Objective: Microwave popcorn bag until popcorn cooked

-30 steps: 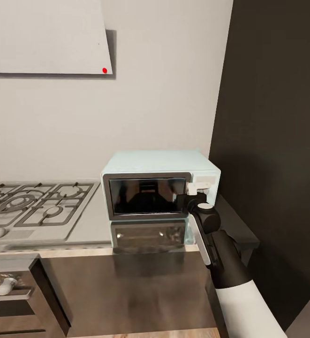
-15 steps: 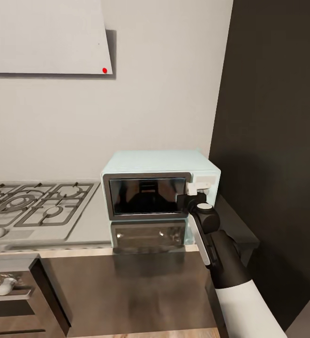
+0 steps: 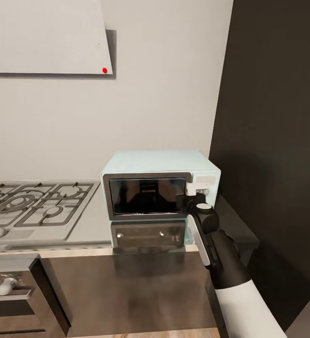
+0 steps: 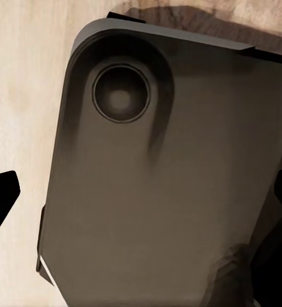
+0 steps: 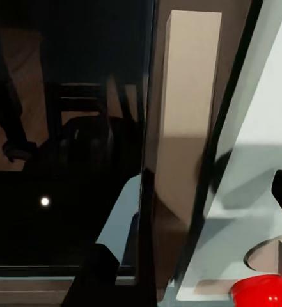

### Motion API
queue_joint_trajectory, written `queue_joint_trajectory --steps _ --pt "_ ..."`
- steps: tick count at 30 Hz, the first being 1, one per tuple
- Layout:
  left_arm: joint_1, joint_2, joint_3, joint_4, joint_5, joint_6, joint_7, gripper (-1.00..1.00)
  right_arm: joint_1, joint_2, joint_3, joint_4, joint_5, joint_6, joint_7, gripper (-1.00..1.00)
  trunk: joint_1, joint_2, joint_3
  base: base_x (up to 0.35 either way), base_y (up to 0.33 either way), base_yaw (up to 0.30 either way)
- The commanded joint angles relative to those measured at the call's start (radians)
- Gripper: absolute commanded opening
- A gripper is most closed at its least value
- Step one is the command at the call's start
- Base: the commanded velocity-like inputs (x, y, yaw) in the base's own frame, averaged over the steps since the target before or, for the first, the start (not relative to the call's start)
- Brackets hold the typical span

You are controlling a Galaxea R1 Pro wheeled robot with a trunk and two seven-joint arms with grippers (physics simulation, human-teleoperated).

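1. At the far left of the head view, the steel gas hob (image 3: 33,206) with its grates sits flush in the tabletop (image 3: 91,220), a glossy grey slab with a thin front edge.
2. Above the hob, a flat grey hood (image 3: 47,37) hangs on the pale wall and carries a small red dot (image 3: 104,70) near its lower corner.
3. Below the hob, at the lower left, a dark oven front (image 3: 14,295) shows a pale knob (image 3: 5,285).
4. The microwave (image 3: 159,162), a pale mint-blue box, stands on the tabletop just right of the hob, its back toward the wall. Its dark glass door (image 3: 145,195) is shut and mirrors in the glossy slab below it.
5. The popcorn bag cannot be made out behind the dark glass.
6. The right pincer (image 3: 192,190) is at the microwave door's handle, its fingers apart on either side of it.
7. In the right wrist view, the door glass (image 5: 64,141) lies very close, with a red patch (image 5: 262,291) at the frame's edge.
8. A tall dark brown cabinet (image 3: 276,141) rises just right of the microwave.
9. In the left wrist view, the left pincer's (image 4: 141,211) dark fingertips (image 4: 0,192) sit wide apart over a dark rounded plate (image 4: 166,179) on a pale wooden floor (image 4: 19,96).
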Motion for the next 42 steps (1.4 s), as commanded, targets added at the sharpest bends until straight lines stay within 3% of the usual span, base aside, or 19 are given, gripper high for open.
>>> queue_joint_trajectory --steps 1,23,42 --pt "0.001 0.000 0.002 -0.002 0.006 -0.001 0.000 1.00 -0.001 0.000 -0.006 -0.001 0.026 0.014 -0.014 -1.00 0.000 0.000 -0.001 0.000 0.000 0.000" --pt "0.001 0.001 0.002 -0.002 0.006 -0.001 0.000 1.00 -0.001 0.000 -0.006 -0.008 0.027 0.054 -0.036 -1.00 0.000 0.000 -0.001 0.000 0.000 0.000" --pt "0.001 0.000 0.004 -0.003 0.006 -0.001 0.000 1.00 -0.001 0.000 -0.006 -0.005 0.029 0.048 -0.036 -1.00 0.000 0.000 -0.001 -0.207 0.025 0.000"
